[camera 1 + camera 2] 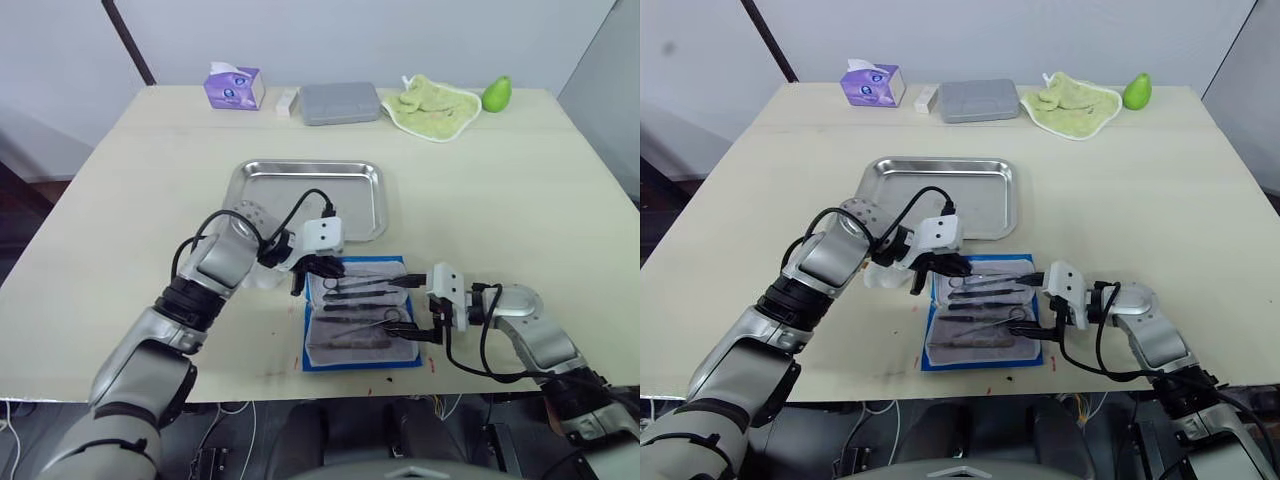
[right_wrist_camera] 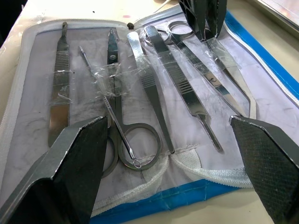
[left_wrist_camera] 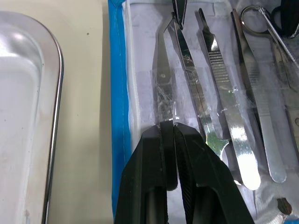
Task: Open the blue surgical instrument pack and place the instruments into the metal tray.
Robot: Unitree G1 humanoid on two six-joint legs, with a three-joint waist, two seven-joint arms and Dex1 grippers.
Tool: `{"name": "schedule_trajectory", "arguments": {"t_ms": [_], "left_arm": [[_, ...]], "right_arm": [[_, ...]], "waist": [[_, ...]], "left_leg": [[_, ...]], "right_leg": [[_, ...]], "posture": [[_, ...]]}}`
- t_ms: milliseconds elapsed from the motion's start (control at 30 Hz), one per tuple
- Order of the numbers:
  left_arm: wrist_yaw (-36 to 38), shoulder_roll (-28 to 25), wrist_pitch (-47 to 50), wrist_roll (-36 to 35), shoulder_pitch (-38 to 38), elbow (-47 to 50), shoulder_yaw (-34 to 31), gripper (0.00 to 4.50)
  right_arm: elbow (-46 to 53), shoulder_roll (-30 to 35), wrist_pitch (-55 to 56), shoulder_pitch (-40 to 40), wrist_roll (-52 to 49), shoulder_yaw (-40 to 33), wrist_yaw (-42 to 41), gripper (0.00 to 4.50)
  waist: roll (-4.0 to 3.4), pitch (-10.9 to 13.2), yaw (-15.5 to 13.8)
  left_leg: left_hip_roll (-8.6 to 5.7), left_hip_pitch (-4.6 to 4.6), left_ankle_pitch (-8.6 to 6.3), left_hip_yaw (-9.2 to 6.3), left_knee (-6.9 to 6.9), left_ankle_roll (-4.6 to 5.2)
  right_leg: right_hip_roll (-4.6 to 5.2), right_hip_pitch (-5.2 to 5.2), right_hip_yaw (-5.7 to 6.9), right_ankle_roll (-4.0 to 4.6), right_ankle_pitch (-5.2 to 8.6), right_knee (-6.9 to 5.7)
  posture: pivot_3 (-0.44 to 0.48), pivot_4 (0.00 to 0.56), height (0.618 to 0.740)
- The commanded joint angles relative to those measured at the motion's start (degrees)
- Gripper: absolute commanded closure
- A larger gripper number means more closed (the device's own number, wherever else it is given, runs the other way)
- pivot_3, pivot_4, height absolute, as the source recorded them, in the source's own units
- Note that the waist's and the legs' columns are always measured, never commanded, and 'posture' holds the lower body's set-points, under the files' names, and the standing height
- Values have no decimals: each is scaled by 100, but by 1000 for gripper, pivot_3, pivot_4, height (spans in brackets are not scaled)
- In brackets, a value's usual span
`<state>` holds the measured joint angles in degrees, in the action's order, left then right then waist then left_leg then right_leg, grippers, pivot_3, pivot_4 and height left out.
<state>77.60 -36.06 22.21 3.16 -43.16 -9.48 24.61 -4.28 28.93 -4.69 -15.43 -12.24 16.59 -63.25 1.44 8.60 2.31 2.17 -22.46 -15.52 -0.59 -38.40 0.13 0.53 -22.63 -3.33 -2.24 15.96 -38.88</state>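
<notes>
The blue surgical instrument pack (image 1: 360, 315) lies open; left tool (image 3: 169, 135) pinches curved tweezers (image 3: 163, 88), right tool (image 2: 173, 154) spread wide.

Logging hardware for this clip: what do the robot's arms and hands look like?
Both arms are silver-grey metallic shells with black joint sections. Each wrist carries a white boxy module, with black cables looping from it back to the forearm. The left hand and right hand each have two black fingers; the right hand's fingers are broad wedges with a fine cross-hatched texture.
</notes>
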Motion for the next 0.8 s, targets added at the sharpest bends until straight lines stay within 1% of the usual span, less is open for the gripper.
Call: {"name": "schedule_trajectory", "arguments": {"t_ms": [33,133,433,800], "left_arm": [[65,-176,96,20,-126,239,-75,4434],[52,-251,107,32,-101,237,-93,4434],[6,-232,244,-36,-104,346,-103,4434],[215,-493,598,-188,-189,638,-175,4434]], "right_arm": [[-376,22,-273,171,412,348,57,0],[-375,31,-283,172,412,364,50,0],[-392,3,-290,142,401,382,45,0],[-421,15,-324,120,440,425,43,0]], "waist": [[0,0,5],[0,0,7],[0,0,5],[0,0,7]], "left_leg": [[0,0,0,0,0,0],[1,0,0,0,1,0],[1,0,0,-1,1,0],[2,1,0,0,1,0]], "right_leg": [[0,0,0,0,0,0],[-2,-1,-1,1,1,0],[-2,-1,0,1,1,0],[-2,-1,-2,1,1,0]], "posture": [[0,150,740],[0,150,740],[0,150,740],[0,150,740]]}}
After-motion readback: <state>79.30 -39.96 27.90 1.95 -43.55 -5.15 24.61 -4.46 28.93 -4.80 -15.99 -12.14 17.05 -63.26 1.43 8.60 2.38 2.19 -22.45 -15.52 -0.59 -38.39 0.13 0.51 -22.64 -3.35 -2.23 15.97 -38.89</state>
